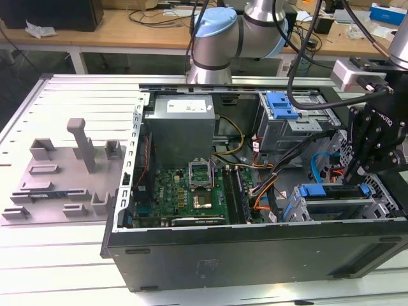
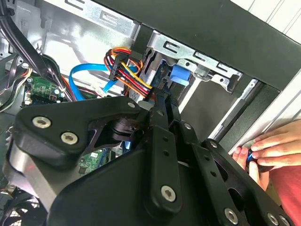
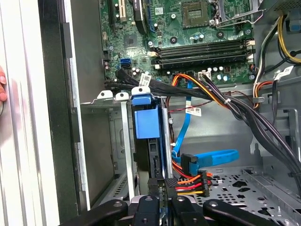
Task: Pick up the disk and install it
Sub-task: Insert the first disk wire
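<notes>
The disk [image 1: 333, 190], in its bright blue carrier, stands on edge in the lower drive cage [image 1: 306, 207] at the front corner of the open computer case, on the exterior view's right. In the first wrist view its blue carrier end [image 3: 147, 120] sits between the cage's silver rails, and the dark drive body runs back to my gripper [image 3: 161, 184]. The two black fingers are shut on the disk's rear edge. My gripper [image 1: 355, 177] hangs over the cage's right end in the exterior view. Its fingers [image 2: 162, 106] point toward the blue carrier [image 2: 181, 75] in the second wrist view.
A blue plastic clip [image 1: 281, 104] tops the grey upper drive cage. Orange, red and black power cables [image 3: 193, 181] and a blue data cable [image 3: 214, 157] lie beside the disk. The motherboard [image 1: 191, 191] fills the case middle. A person's hands are beyond the case edge. A grey fixture plate [image 1: 64, 172] lies left.
</notes>
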Available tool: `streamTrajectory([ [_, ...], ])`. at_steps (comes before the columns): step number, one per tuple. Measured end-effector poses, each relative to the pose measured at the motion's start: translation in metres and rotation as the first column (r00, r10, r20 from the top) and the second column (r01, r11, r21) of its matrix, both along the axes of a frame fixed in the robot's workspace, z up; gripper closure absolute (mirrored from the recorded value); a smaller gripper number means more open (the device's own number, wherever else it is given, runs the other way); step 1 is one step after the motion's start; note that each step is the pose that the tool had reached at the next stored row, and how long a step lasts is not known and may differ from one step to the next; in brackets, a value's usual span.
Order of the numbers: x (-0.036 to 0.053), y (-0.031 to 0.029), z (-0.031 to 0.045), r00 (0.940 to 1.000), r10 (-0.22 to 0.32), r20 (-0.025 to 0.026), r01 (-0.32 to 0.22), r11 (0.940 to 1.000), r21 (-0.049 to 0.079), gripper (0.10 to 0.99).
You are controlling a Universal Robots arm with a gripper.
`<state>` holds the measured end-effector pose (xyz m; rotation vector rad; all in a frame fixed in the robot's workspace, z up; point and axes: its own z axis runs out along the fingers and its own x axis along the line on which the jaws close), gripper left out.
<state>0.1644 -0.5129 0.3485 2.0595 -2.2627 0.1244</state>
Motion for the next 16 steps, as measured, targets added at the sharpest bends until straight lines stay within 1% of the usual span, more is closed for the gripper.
streamTrajectory([
  [11,0.0,-0.0007,-0.0038,1.0,0.0,0.0,0.0,1.0,0.0,0.922],
  [16,0.0,-0.0008,-0.0079,1.0,0.0,0.0,0.0,1.0,0.0,0.922],
])
